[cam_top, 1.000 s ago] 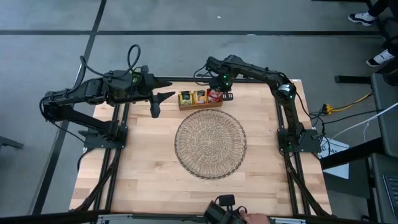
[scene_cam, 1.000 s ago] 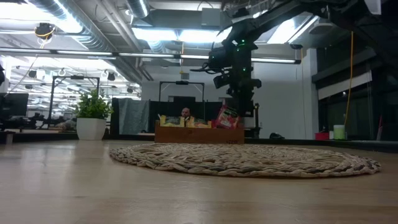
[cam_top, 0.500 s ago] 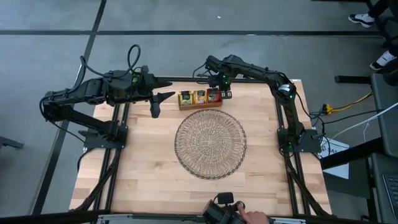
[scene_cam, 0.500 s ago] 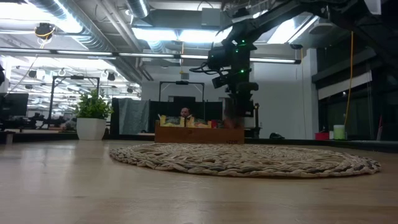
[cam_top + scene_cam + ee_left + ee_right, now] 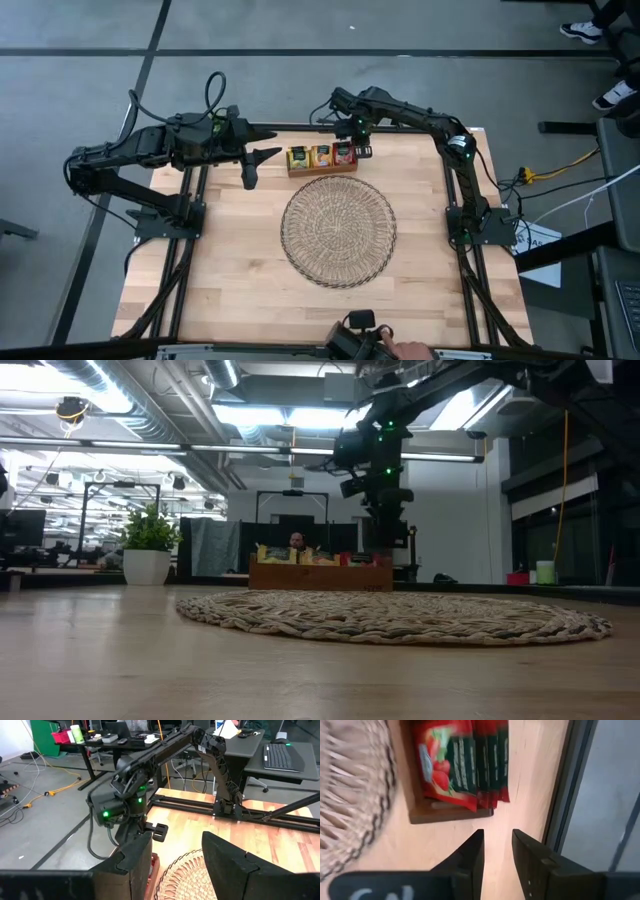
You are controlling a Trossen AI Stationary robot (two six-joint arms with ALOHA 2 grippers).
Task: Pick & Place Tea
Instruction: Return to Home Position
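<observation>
Since the red tea [image 5: 455,765] sits in the wooden box's [image 5: 450,812] right slot at the desk's [image 5: 240,260] far edge, my right fingers [image 5: 470,855] hang spread and empty just past that end; my left fingers [image 5: 135,860], spread too, are farther off.

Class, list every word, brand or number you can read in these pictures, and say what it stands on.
No text can be read.
Red tea bags: print on the green labels is too blurred.
Yellow tea bags and orange tea bags: labels too small.
White marks on the dark casing: cut off.
</observation>
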